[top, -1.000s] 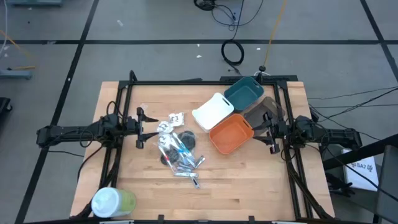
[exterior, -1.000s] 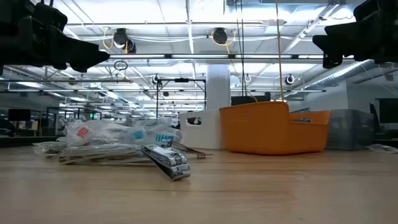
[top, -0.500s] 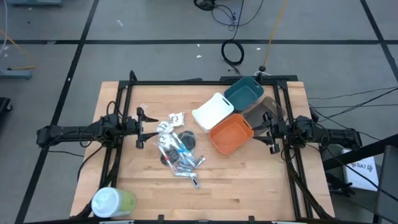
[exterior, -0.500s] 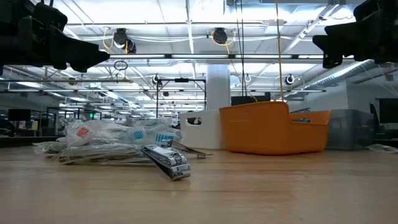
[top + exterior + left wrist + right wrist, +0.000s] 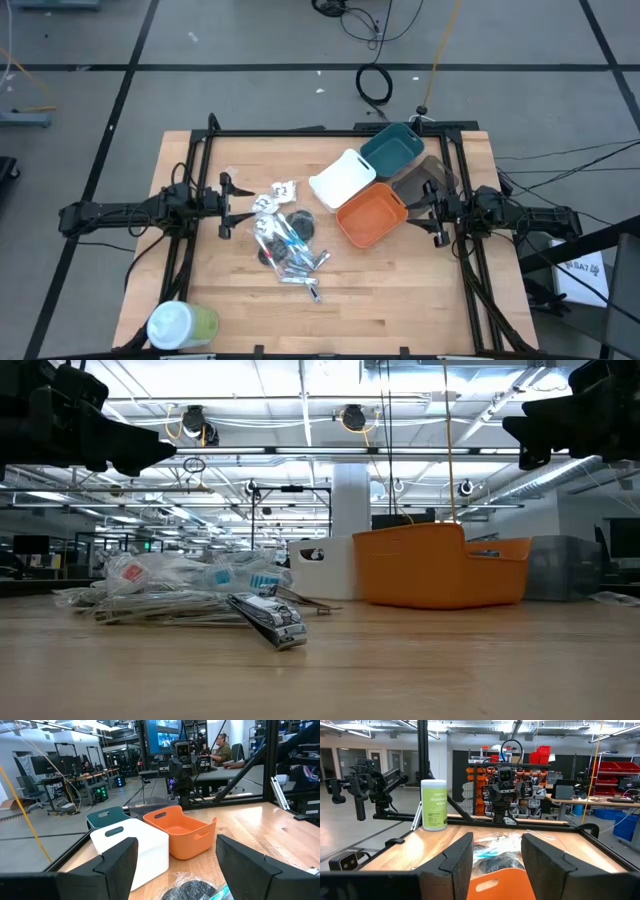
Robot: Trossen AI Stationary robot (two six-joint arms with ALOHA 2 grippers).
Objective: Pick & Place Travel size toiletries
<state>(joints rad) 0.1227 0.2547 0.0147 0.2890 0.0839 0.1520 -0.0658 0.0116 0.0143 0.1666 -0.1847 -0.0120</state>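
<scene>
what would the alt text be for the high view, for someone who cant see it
Seen from above, a pile of toiletries lies mid-table, with white, orange, teal and dark bins clustered to its right. The left gripper hangs open beside the pile, the right gripper open by the orange bin, and a white-green cylinder lies near the front-left corner.

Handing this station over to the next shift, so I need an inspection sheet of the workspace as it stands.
Surface: light wooden table, black frame around it.
Job's things: heap of small silver nail clippers, white crinkly packets and clear-wrapped sticks at mid-table; none in a bin.
Clutter: white-and-green wipes cylinder at the near left corner; teal bin, white bin, orange bin, dark bin clustered right.
Grippers: left gripper open beside the heap; right gripper open by the orange bin; both empty.
Cables: black coil on the floor.
Surroundings: people at desks.
</scene>
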